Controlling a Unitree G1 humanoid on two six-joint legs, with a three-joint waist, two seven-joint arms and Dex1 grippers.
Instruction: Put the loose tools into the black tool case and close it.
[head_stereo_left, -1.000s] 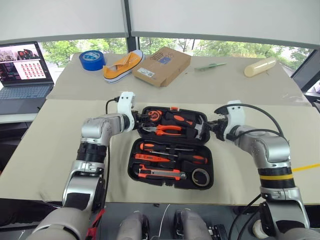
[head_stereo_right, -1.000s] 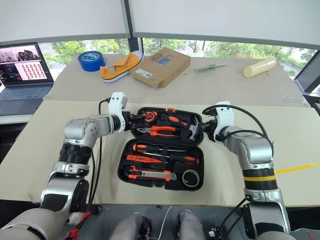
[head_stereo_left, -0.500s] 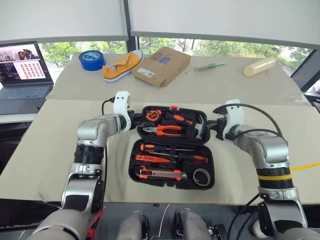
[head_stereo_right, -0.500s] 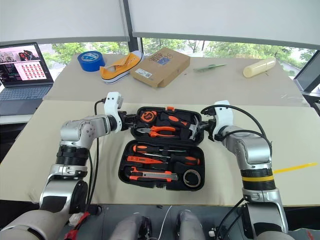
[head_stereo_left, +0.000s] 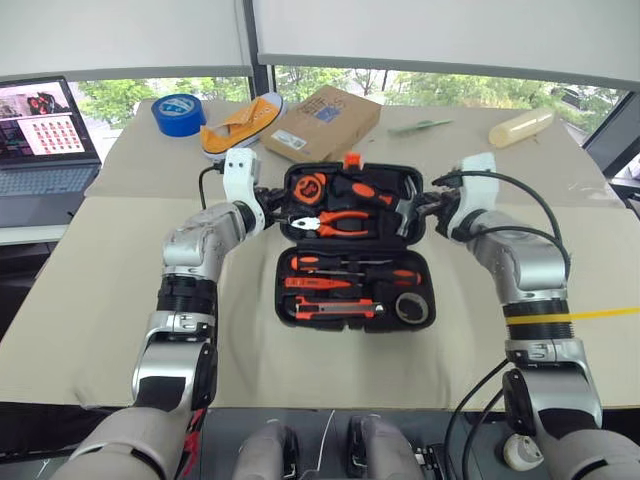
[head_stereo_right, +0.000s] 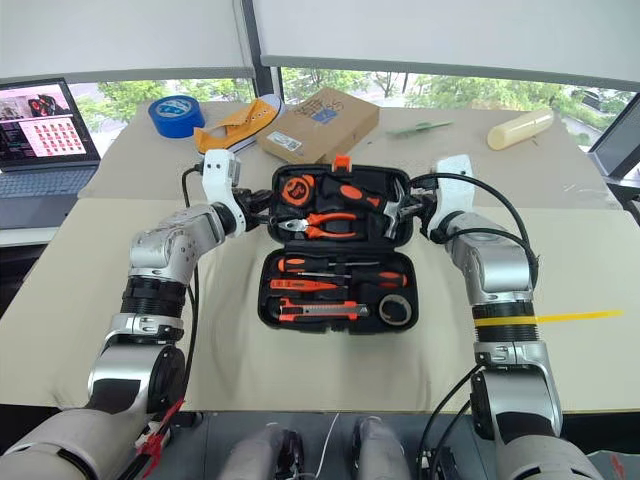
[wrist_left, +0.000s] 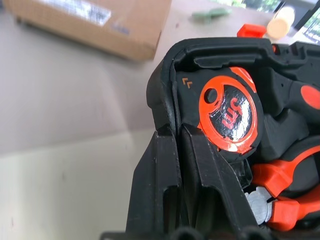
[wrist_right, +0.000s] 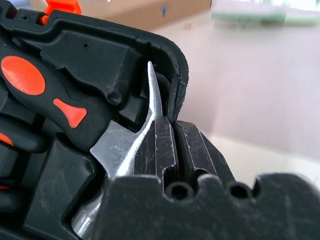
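Observation:
The black tool case (head_stereo_left: 282, 295) lies open mid-table. Its near half holds two orange-and-black screwdrivers (head_stereo_left: 352, 270), a slim red tester (head_stereo_left: 322, 284), the utility knife (head_stereo_left: 335, 311) and a small dark tape roll (head_stereo_left: 410, 307). Its far half, the lid (head_stereo_left: 385, 175) with the orange latch (head_stereo_left: 351, 159), is tilted up off the table and carries pliers, a hammer and a tape measure (wrist_left: 227, 112). My left gripper (head_stereo_left: 278, 197) is shut on the lid's left rim (wrist_left: 165, 100). My right gripper (head_stereo_left: 425, 207) is shut on the lid's right rim (wrist_right: 177, 75) beside the hammer claw.
Behind the case stand a brown cardboard box (head_stereo_left: 322, 122), a yellow shoe (head_stereo_left: 240, 125) and a big blue tape roll (head_stereo_left: 179, 113). A laptop (head_stereo_left: 45, 140) sits far left. A cream cylinder (head_stereo_left: 520, 127) and a green item (head_stereo_left: 420, 126) lie at the back right.
Both grippers have closed on the lid's side rims and risen, tipping the lid up from flat. The camera has shifted as well.

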